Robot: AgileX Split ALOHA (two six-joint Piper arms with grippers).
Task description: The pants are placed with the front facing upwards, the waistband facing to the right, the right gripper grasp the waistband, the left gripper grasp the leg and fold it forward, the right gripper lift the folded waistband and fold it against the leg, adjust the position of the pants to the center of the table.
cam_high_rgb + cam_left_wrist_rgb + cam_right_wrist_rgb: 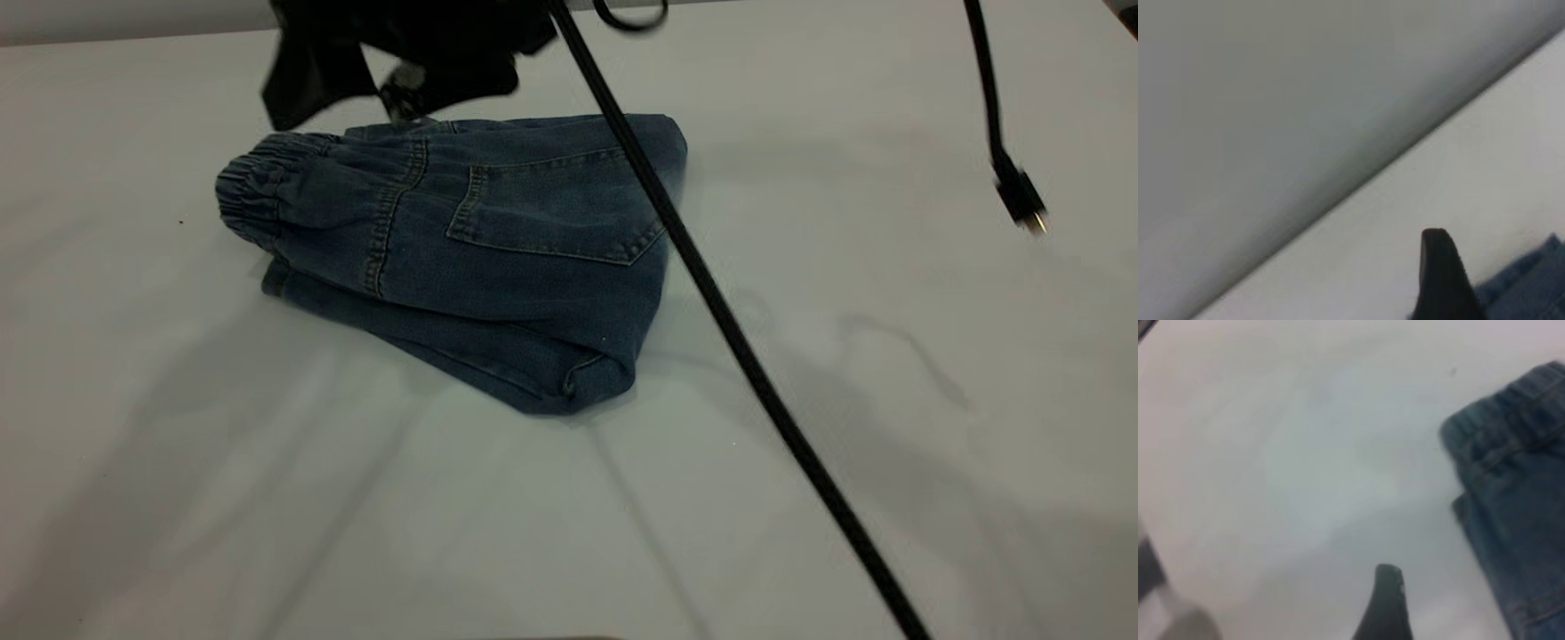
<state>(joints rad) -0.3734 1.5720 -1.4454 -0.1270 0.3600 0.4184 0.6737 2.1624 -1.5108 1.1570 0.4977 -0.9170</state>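
On the table (889,373), left of centre, the pants (462,258) lie folded, pocket up, long axis slanting from far left to near right, waistband (253,191) pointing left. A gripper (391,53) hangs just behind them; it is open. A cable (738,347) crosses in front.

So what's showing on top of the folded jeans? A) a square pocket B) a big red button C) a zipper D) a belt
A: the pants lie folded on the table with a stitched square patch pocket facing up.
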